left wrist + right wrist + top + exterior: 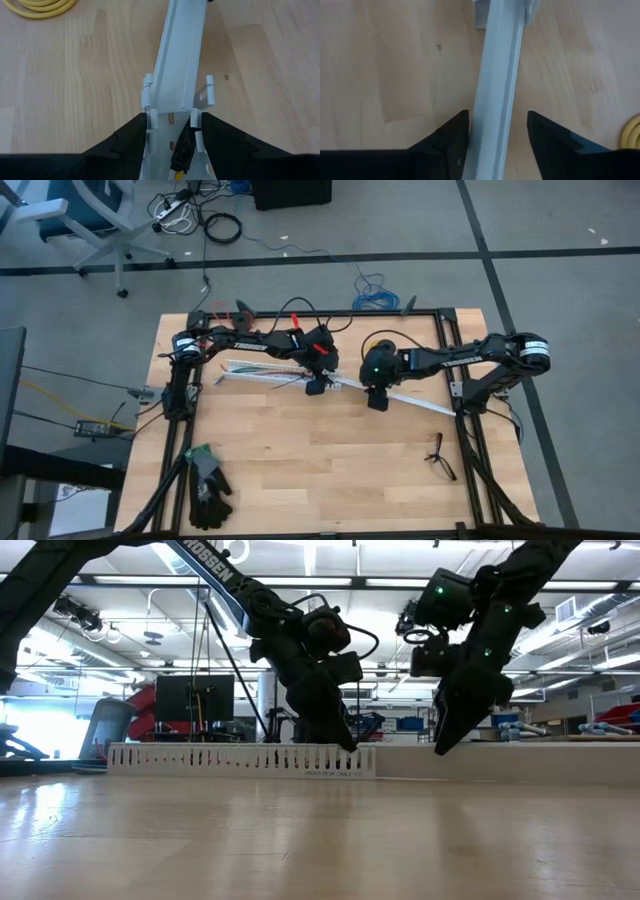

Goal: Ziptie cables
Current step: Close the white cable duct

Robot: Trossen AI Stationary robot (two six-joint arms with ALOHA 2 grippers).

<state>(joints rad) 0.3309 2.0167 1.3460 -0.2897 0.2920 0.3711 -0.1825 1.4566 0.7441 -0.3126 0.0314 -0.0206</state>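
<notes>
A long white slotted channel [270, 373] lies slantwise across the table's far half, with a smooth white strip [420, 402] running on toward the right. Thin coloured cables [250, 367] lie along its left part. In the left wrist view a black plug with a yellow wire [182, 150] sits inside the channel [175, 90]. My left gripper [315, 386] is part shut, its fingers either side of the channel. My right gripper [378, 399] is open, straddling the white strip [495, 75]. I cannot make out the ziptie. My left gripper comes from above, its fingers [135, 137] standing across the channel beside both slotted walls [149, 120]; whether they touch I cannot tell. My right gripper comes from above, slanted, its fingers [457, 132] lying across the white strip; whether they touch it I cannot tell.
A yellow wire coil [42, 7] lies on the table beside the channel. Black gloves [207, 488] lie near the table's near left corner. A small black forked object [440, 457] lies near the right edge. Bare wood [330, 470] fills the near half.
</notes>
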